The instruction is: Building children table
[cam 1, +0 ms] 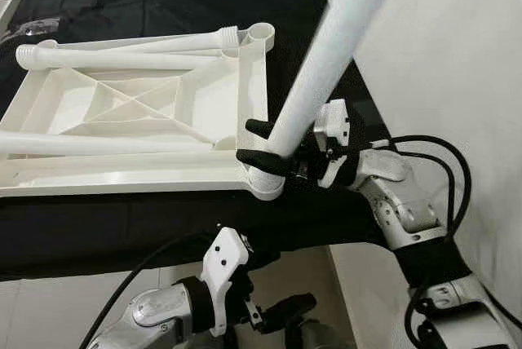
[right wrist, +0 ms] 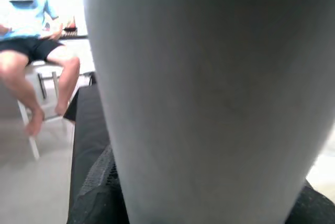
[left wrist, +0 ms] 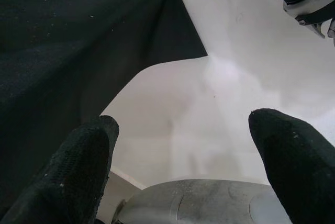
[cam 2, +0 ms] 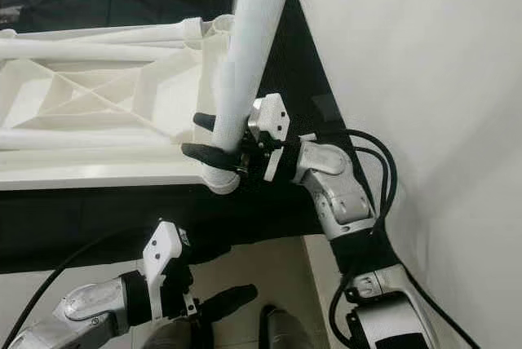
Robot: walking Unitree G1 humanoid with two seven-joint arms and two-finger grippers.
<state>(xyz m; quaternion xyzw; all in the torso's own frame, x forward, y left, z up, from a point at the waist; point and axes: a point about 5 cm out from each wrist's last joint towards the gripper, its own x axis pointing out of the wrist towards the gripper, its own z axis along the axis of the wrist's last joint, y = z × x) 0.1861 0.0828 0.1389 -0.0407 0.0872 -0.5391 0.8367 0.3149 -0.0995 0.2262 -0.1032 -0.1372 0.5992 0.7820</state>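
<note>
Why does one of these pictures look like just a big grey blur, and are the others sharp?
Right wrist view: the white table leg sits so close that it is soft and shaded grey, in the right gripper. Eye views: sharp, evenly lit, though the leg's near end blurs. Left wrist view: the left gripper's fingertips are slightly soft.

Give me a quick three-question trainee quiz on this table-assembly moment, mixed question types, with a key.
1. True or false: the right gripper is shut on the upright white plastic table leg.
2. The leg's lower end sits at: A) a corner socket of the upside-down white plastic tabletop; B) the floor; C) the black cloth.
3. Fill in: the left gripper, low beside the cloth, holds ____.

Key: 1 true; 2 A; 3 nothing.
</note>
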